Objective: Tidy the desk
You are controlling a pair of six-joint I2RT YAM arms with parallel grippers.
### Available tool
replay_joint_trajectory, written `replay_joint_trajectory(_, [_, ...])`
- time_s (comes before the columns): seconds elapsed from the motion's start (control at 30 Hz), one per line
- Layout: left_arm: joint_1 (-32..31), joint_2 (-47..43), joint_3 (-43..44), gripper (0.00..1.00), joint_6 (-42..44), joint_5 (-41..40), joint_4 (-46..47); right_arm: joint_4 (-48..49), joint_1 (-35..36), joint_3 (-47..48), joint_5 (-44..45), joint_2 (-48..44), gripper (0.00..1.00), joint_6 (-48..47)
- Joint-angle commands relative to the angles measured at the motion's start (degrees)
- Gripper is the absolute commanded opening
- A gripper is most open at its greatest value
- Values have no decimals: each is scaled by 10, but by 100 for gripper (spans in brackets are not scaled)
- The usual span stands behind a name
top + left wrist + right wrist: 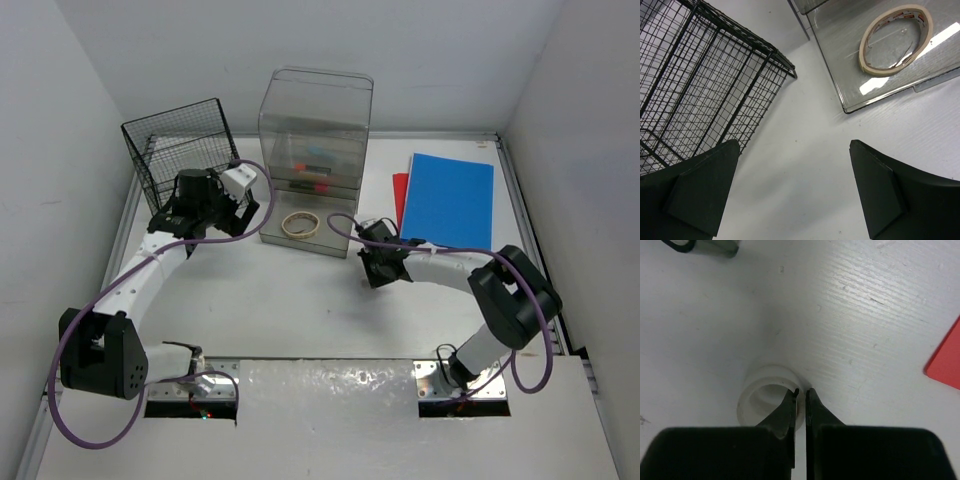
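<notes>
The white desk (pixel 300 310) carries everything. My right gripper (pixel 801 392) is shut on the rim of a white tape roll (pixel 757 392), one finger inside the ring and one outside; in the top view this gripper (pixel 380 268) is at mid-desk and hides the roll. My left gripper (pixel 792 185) is open and empty over bare desk (pixel 805 150), between the black wire rack (pixel 695 85) and the clear drawer box's pulled-out drawer (pixel 840 55). A beige tape roll (pixel 896 39) lies in that drawer; it also shows in the top view (pixel 300 223).
The wire rack (pixel 180 150) stands at the back left, the clear drawer box (pixel 315 140) at the back middle with small items inside. A blue folder (pixel 448 200) lies on a red sheet (pixel 400 195) at the back right; the red corner (pixel 946 367) shows in the right wrist view.
</notes>
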Motion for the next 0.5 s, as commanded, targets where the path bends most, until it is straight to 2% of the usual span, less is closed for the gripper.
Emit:
replay_joint_trajectory(0.0, [7,-4,3,91,5,11,12,-22,-5,13,23,-20,0,-22])
replay_joint_trajectory(0.07, [7,-5,4,91,5,10,13,-20,-4,30,48,-67,0,-30])
replay_joint_trajectory(0.2, [7,-4,2,91,5,11,15,60,10,59,83,-122,0,-61])
replay_joint_trajectory(0.3, [7,-4,3,91,5,11,15,105,20,108,84,-90,0,-94])
replay_joint_trajectory(0.47, [7,-4,3,91,6,4,15,125,22,233,95,61,0,-132])
